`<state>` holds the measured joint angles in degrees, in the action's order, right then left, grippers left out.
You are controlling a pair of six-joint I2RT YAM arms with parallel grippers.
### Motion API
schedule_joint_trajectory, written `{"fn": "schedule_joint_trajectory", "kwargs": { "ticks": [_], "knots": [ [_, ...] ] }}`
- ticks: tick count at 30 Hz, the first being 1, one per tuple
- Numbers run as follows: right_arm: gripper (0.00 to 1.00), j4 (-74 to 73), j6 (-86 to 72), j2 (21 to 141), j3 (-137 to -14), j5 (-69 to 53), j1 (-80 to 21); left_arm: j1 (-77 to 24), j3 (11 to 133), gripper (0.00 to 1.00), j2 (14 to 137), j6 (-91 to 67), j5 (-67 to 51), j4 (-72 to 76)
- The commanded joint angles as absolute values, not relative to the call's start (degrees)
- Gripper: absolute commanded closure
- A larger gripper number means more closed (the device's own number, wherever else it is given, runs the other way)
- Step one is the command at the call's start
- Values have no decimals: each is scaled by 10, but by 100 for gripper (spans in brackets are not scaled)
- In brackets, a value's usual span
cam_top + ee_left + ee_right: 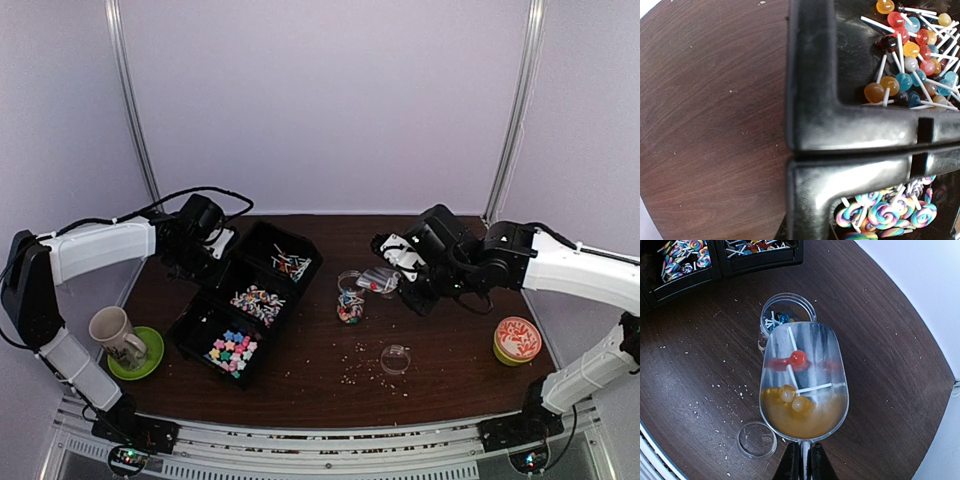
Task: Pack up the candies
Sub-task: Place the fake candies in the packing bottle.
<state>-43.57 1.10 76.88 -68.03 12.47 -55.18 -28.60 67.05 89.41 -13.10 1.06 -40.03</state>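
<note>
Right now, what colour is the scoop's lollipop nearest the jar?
The lollipop is red; right wrist view.

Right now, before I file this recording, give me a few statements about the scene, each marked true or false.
1. The right gripper holds a clear scoop carrying lollipops. True.
2. The jar is capped. False: it stands open, and its lid lies on the table.
3. The mug stands on a green saucer. True.
4. The black tray has two compartments. False: the top view shows three, each with a different kind of sweet.
</note>
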Motion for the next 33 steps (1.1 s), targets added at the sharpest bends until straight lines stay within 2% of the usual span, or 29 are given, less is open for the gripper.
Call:
{"fn": "schedule_joint_trajectory", "kwargs": {
  "ticks": [1, 33],
  "knots": [
    [100, -457, 7, 782, -712, 140, -546, -281, 679, 100, 856, -147, -26, -341],
    [100, -595, 33, 853, -835, 147, -543, -269, 679, 100, 848, -151, -22, -341]
  ]
}}
